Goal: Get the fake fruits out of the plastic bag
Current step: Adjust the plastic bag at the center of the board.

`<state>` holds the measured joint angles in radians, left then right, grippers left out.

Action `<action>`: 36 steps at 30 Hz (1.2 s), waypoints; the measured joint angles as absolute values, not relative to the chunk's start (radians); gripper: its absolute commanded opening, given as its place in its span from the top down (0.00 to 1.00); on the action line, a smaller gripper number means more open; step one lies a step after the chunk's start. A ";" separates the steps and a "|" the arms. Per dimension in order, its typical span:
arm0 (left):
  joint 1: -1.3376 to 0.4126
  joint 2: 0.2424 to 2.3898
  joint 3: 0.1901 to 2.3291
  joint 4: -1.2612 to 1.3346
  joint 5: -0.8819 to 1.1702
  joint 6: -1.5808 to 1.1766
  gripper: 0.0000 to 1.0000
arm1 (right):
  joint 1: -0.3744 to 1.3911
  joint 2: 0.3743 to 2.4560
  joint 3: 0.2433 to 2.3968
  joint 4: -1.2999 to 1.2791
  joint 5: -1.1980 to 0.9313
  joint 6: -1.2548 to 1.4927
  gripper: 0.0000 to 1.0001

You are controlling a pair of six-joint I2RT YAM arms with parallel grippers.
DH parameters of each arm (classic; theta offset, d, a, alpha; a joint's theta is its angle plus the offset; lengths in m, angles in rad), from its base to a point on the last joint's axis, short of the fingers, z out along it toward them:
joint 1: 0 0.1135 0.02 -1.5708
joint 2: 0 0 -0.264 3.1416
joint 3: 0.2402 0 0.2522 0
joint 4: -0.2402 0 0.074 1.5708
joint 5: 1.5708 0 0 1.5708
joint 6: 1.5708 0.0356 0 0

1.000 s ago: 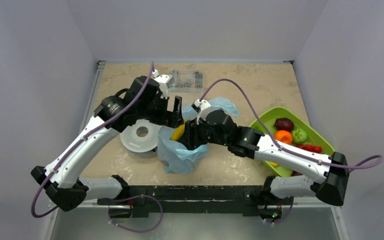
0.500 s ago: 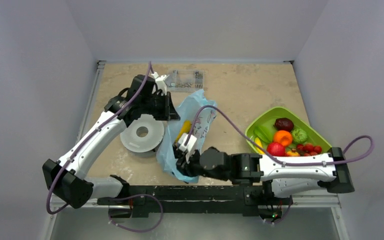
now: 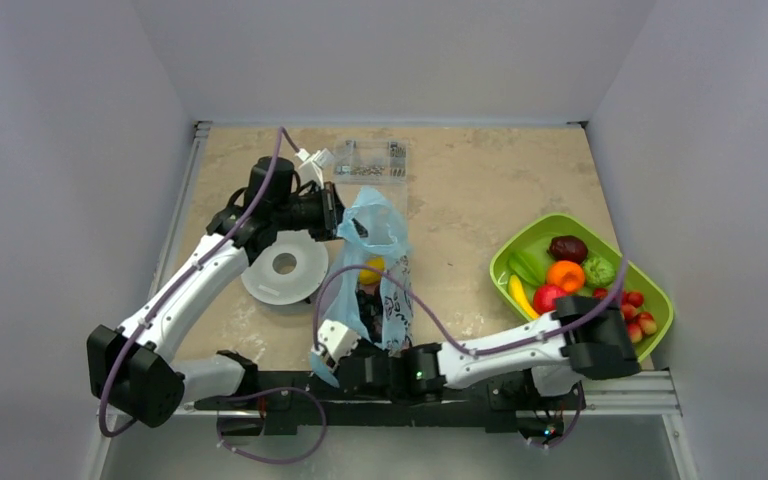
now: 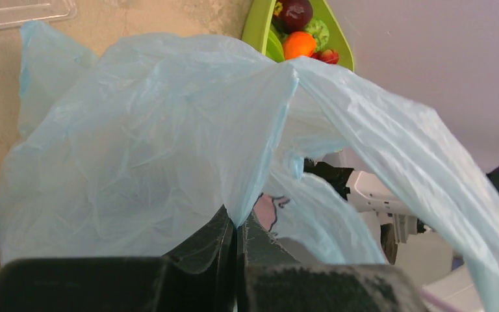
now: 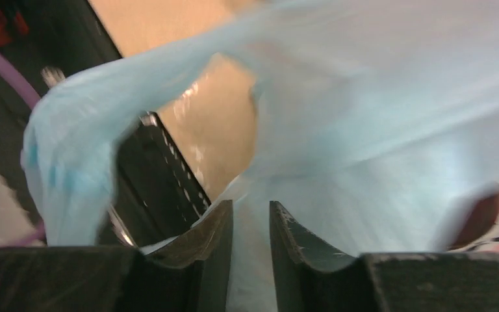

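The light-blue plastic bag [image 3: 385, 235] lies stretched from the table's middle back toward the near edge. My left gripper [image 3: 338, 218] is shut on the bag's far end; in the left wrist view its fingertips [image 4: 236, 224] pinch a fold of the bag [image 4: 143, 143]. My right gripper [image 3: 340, 345] is at the near edge, its jaws close together with bag [image 5: 377, 117] film loose behind the fingertips [image 5: 251, 211]. A yellow fake fruit [image 3: 370, 270] and a dark one [image 3: 368, 300] show through the bag. Several other fruits, among them an orange [image 3: 566, 273], sit in the green tray [image 3: 520, 240].
A white round disc with a hole [image 3: 282, 268] lies left of the bag under my left arm. A clear plastic box [image 3: 370, 160] stands at the back. The green tray [image 4: 253, 26] is at the right, near the wall. The right forearm runs along the near edge.
My left gripper has shut on the bag's far end. The right gripper narrowed and swung back to the near edge, drawing the bag's other end with it, so the bag now lies long.
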<state>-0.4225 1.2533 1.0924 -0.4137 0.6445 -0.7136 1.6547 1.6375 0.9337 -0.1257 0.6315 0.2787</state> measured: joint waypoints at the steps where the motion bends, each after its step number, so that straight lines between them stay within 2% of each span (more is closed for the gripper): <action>1: -0.422 1.240 1.088 -0.414 0.644 -0.710 1.00 | 1.641 1.589 0.935 -0.126 0.625 0.283 0.63; 5: -0.420 1.178 1.082 -0.442 0.639 -0.667 1.00 | 1.583 1.405 0.962 -0.129 0.583 0.298 0.48; 6: -0.420 1.164 1.082 -0.452 0.637 -0.656 0.95 | 1.568 1.367 0.971 -0.128 0.575 0.299 0.45; 9: -0.420 1.134 1.082 -0.494 0.622 -0.617 0.67 | 1.542 1.285 0.989 -0.138 0.557 0.302 0.39; 11: -0.420 1.116 1.082 -0.523 0.610 -0.601 0.53 | 1.513 1.259 0.988 -0.151 0.546 0.303 0.40; 14: -0.420 1.081 1.082 -0.567 0.593 -0.582 0.21 | 1.466 1.249 0.977 -0.161 0.527 0.307 0.41; 15: -0.421 1.066 1.081 -0.582 0.587 -0.575 0.14 | 1.453 1.250 0.971 -0.166 0.524 0.312 0.42; 17: -0.430 1.031 1.069 -0.609 0.567 -0.570 0.07 | 1.431 1.253 0.958 -0.177 0.525 0.324 0.48; 21: -0.524 0.917 0.977 -0.647 0.490 -0.577 0.03 | 1.409 1.265 0.935 -0.223 0.540 0.389 0.50; 23: -0.591 0.873 0.927 -0.665 0.454 -0.589 0.07 | 1.409 1.266 0.919 -0.238 0.545 0.421 0.50; 25: -0.656 0.832 0.865 -0.667 0.415 -0.613 0.17 | 1.409 1.267 0.901 -0.250 0.558 0.449 0.53; 28: -0.721 0.780 0.769 -0.673 0.354 -0.657 0.48 | 1.409 1.269 0.879 -0.287 0.586 0.503 0.60; 30: -0.750 0.756 0.707 -0.674 0.322 -0.691 0.79 | 1.409 1.274 0.873 -0.330 0.609 0.559 0.61; 32: -0.766 0.751 0.663 -0.673 0.295 -0.710 0.96 | 1.409 1.278 0.860 -0.370 0.636 0.629 0.65; 33: -0.773 0.754 0.642 -0.670 0.282 -0.720 0.99 | 1.409 1.282 0.853 -0.396 0.646 0.662 0.66; 36: -0.795 0.750 0.582 -0.661 0.248 -0.751 1.00 | 1.409 1.301 0.834 -0.467 0.665 0.752 0.69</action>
